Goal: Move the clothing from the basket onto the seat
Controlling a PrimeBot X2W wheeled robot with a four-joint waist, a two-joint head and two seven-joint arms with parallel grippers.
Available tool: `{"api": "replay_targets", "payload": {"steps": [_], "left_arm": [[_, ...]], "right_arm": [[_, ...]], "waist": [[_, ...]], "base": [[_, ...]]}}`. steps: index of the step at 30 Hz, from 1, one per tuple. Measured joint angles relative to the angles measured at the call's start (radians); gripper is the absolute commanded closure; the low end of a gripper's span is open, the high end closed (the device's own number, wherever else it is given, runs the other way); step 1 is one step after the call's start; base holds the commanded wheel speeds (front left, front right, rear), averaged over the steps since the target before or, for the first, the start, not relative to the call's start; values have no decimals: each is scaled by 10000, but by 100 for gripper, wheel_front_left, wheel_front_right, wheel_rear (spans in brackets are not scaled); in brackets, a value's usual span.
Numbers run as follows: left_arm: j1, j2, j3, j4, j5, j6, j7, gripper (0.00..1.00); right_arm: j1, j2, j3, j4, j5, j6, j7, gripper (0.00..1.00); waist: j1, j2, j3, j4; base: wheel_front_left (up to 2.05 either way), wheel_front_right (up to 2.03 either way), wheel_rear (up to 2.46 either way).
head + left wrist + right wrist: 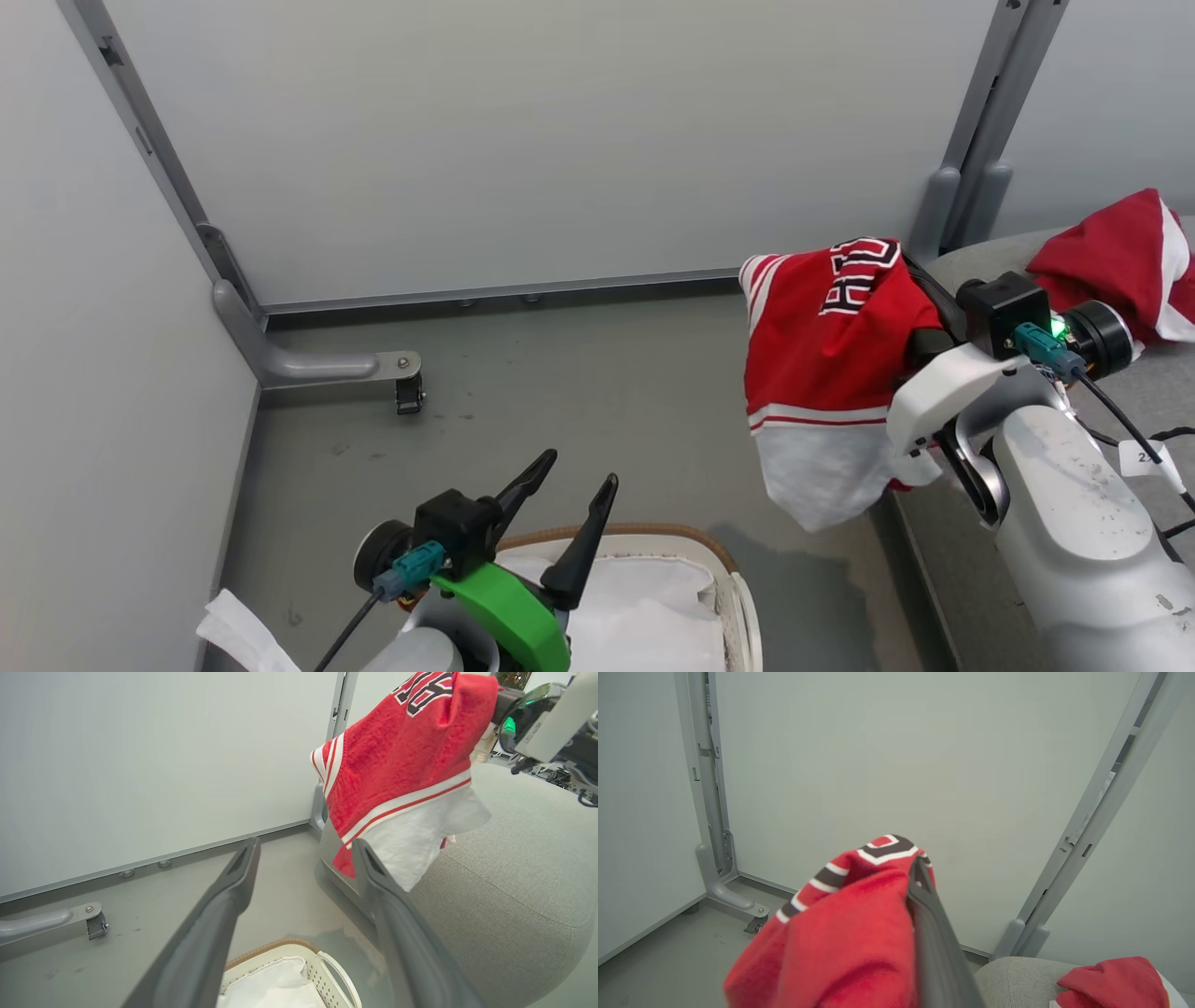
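Observation:
My right gripper [919,870] is shut on a red jersey [831,345] with white stripes, dark lettering and a white panel. The garment hangs in the air over the left edge of the grey seat [1153,383] and drapes over the fingers. In the left wrist view the same jersey [397,765] dangles beside the seat [514,882]. A second red garment [1120,252] lies on the seat at the far right. My left gripper [581,471] is open and holds nothing above the basket [653,534], where the white liner [625,607] shows.
Grey partition walls close the back and left. A partition foot with a caster [408,392] stands on the grey floor at the left, and a post base [934,215] stands behind the seat. A white cloth [243,635] lies at the lower left.

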Motion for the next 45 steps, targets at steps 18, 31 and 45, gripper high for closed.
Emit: {"api": "replay_targets", "payload": {"steps": [18,31,45], "left_arm": [[43,-686,568,-19,1446,-244,0,0],[-446,-963,522,98,1705,-286,0,0],[-982,-646,433,50,1708,-291,0,0]], "right_arm": [[186,-378,-23,-431,48,0,0,100],[385,-372,-500,-508,42,0,0,100],[-1957,-403,-982,382,165,0,58,100]], "waist": [[0,0,398,-2264],[0,0,986,-4480],[0,0,2225,-4546]], "base": [[0,0,0],[0,0,0],[0,0,0]]}}
